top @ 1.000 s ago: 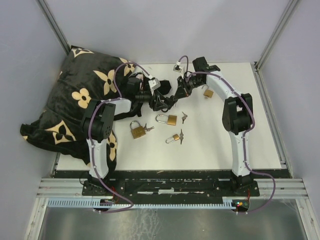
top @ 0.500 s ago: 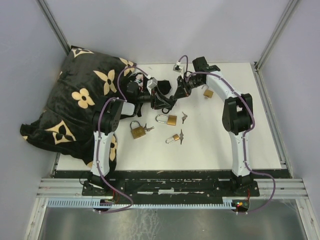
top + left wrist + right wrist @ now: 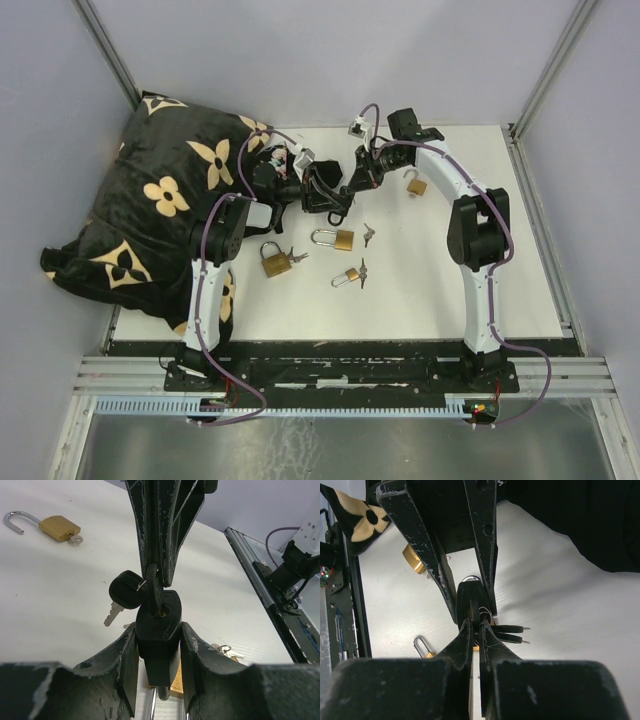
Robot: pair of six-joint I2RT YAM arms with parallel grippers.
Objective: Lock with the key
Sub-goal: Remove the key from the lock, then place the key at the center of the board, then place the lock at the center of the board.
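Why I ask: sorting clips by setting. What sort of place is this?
Probably a robotics lab test cell: two robot arms bolted to a rail, grey walls enclosing a white table, brass padlocks laid out.

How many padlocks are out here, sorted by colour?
Brass padlocks: 4
Black padlock: 1
Total: 5
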